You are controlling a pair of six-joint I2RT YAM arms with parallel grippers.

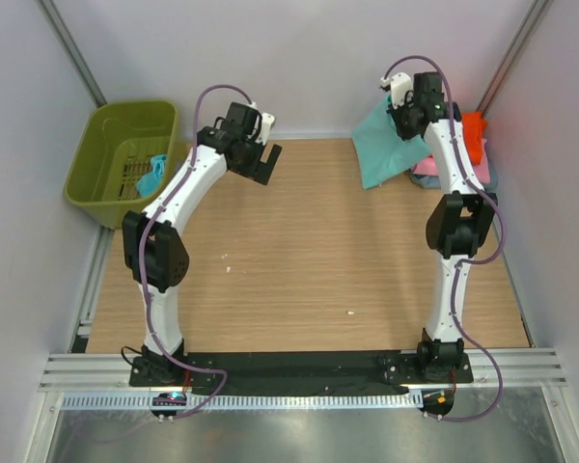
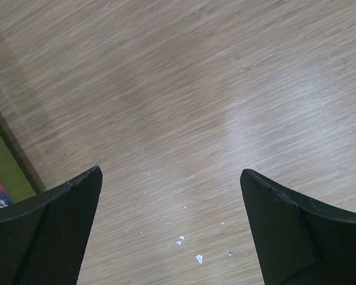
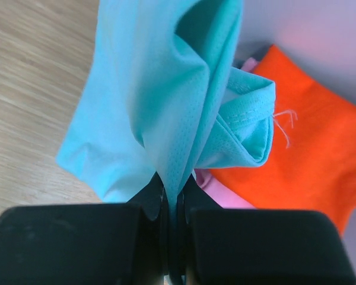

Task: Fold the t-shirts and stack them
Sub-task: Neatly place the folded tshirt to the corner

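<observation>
Right wrist view: the right end effector (image 3: 173,205) is clamped on a bunched fold of the soft teal-turquoise t-shirt (image 3: 160,89), which hangs just beside the bright orange cloth t-shirt (image 3: 302,148). The left end effector (image 2: 171,178) has its fingers apart over the wooden worktop (image 2: 166,71). Pinched so narrowly, the teal cloth could slip free or land crumpled.

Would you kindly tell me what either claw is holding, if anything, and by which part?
The right claw pinches the teal t-shirt by a bunched fold; the left claw is open, holding nothing.
</observation>
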